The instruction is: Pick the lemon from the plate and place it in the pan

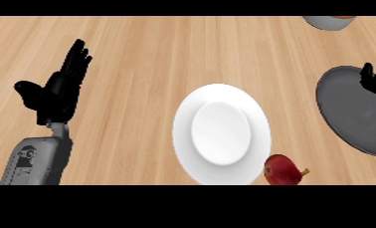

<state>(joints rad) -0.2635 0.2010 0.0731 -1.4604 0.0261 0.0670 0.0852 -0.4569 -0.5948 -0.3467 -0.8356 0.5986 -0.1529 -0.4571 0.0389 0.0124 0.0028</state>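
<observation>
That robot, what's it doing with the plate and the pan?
Not much shows right now. The white plate sits on the wooden counter with nothing on it, and no lemon is in sight. A red pear lies by the plate's lower right edge. At the right edge, a bit of the right hand is over the grey pan; whether it holds anything can't be seen. The left hand rests open at the left, fingers up.

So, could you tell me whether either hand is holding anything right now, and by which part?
The left hand is open and holds nothing. Only the fingertips of the right hand show over the dark grey pan, so its hold cannot be told.
</observation>
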